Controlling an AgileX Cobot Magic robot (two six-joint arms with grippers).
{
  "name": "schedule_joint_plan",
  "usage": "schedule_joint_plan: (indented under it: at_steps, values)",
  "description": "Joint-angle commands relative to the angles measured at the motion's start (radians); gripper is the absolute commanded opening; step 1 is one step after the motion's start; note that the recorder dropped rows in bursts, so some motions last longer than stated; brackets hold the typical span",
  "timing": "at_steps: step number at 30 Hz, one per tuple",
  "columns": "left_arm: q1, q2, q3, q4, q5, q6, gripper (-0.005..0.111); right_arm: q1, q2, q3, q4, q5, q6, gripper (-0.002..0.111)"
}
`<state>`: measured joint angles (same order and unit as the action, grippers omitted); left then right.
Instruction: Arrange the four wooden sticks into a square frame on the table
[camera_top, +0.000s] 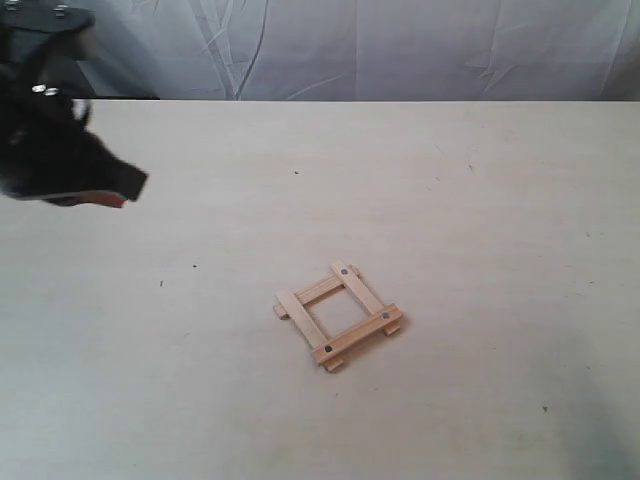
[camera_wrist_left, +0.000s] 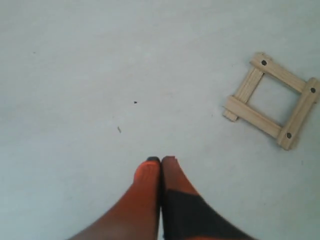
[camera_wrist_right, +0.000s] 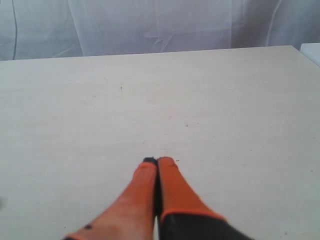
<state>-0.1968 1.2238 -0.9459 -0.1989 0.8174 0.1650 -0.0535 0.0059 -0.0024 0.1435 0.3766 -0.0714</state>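
Observation:
The four wooden sticks lie overlapped at their corners as a small hollow square frame on the pale table, a little right of the middle and towards the front. The same frame shows in the left wrist view, well off to one side of my left gripper, which is shut with nothing in it. In the exterior view that gripper hangs at the far left, high above the table and far from the frame. My right gripper is shut and empty over bare table; it is out of the exterior view.
A crumpled white cloth backdrop runs along the table's far edge. A few tiny dark specks dot the surface. The table's right corner shows in the right wrist view.

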Motion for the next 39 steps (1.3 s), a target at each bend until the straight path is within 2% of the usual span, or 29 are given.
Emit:
schedule_joint_plan:
  at_steps: [1,9,16,18,24,27,32,39]
  values:
    - [0.017,-0.303,0.161,-0.001,-0.06,-0.006,0.0,-0.005,-0.006,0.002,-0.001,-0.014,0.001,0.0]
    - [0.017,-0.69,0.195,-0.001,0.014,-0.006,0.0,-0.005,-0.006,0.002,0.002,-0.011,0.001,0.0]
    - [0.017,-0.858,0.213,0.1,-0.003,0.009,0.0,-0.005,-0.006,0.002,0.002,-0.011,0.001,0.0]
    - [0.033,-0.897,0.264,0.148,-0.071,-0.013,0.0,-0.005,-0.006,0.002,0.002,-0.011,0.001,0.0]
    - [0.205,-1.047,0.533,0.146,-0.35,-0.037,0.0,-0.005,-0.006,0.002,0.002,-0.011,0.001,0.0]
    - [0.264,-1.118,0.67,0.14,-0.442,-0.037,0.0,-0.005,-0.006,0.002,0.002,-0.011,0.001,0.0]
    - [0.267,-1.224,0.849,0.14,-0.544,-0.037,0.0,-0.005,-0.006,0.002,0.004,-0.014,0.001,0.0]
    - [0.217,-1.224,0.946,0.147,-0.564,-0.035,0.0,-0.005,-0.006,0.002,0.004,-0.014,0.001,0.0]
